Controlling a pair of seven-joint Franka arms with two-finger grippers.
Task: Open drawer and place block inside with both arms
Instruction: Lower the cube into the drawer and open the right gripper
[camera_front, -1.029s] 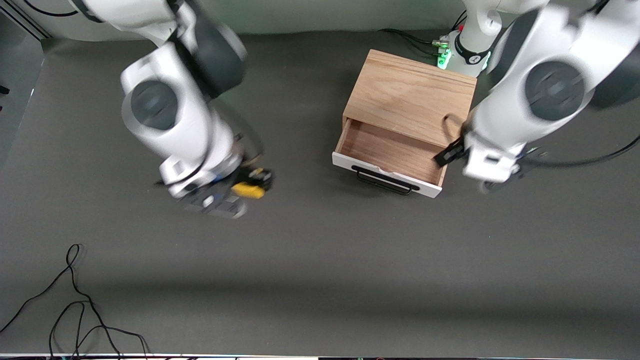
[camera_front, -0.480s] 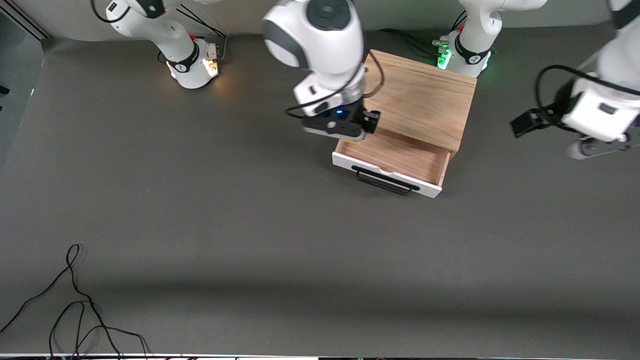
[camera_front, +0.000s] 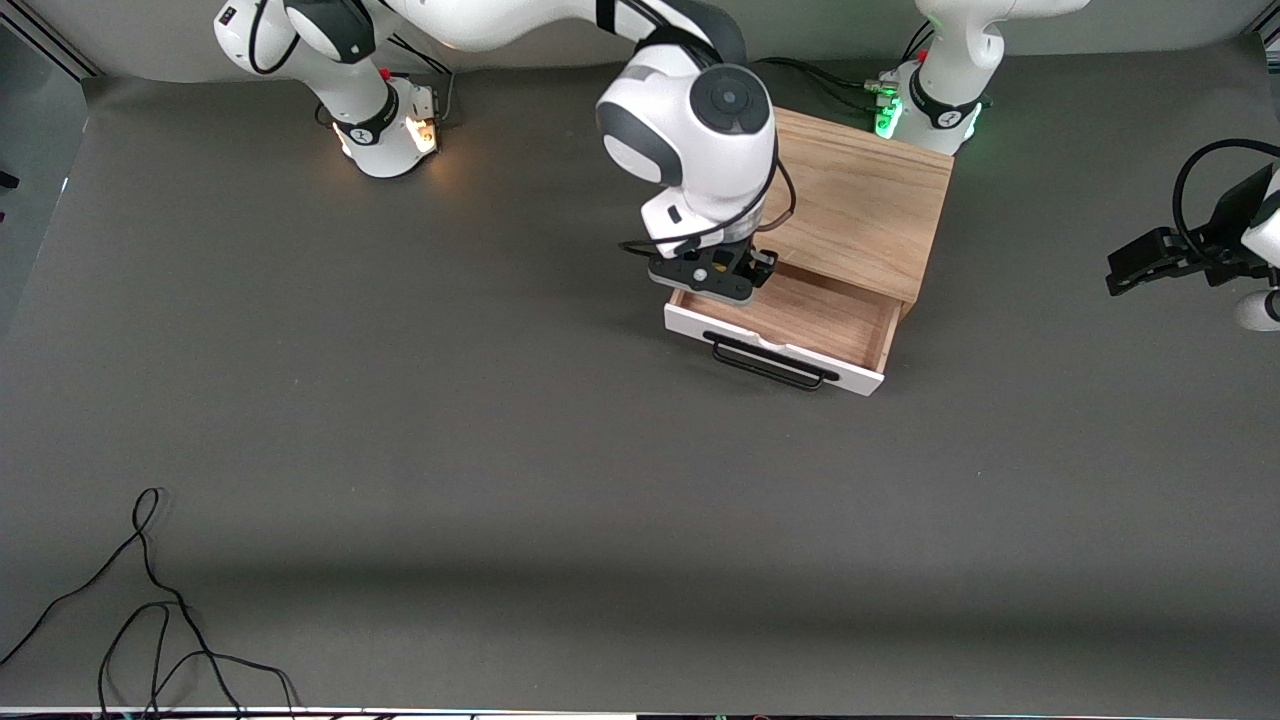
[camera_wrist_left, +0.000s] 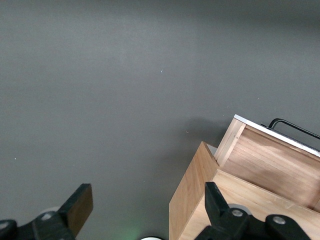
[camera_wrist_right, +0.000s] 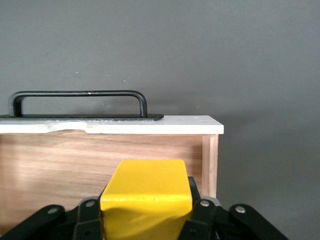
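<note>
Right gripper (camera_front: 712, 280) clamps the block (camera_wrist_right: 146, 196) over the open drawer (camera_front: 790, 318); left gripper (camera_wrist_left: 145, 210), jaws spread, waits well off the drawer.

I see the drawer (camera_front: 790, 320) pulled open from its oak box (camera_front: 850, 205), white front and black bar handle (camera_front: 768, 362) facing the front camera, yellow block (camera_wrist_right: 146, 200) clamped in the right gripper (camera_front: 712, 275) over its wooden interior.

Even, soft lighting; perhaps slight blur.
</note>
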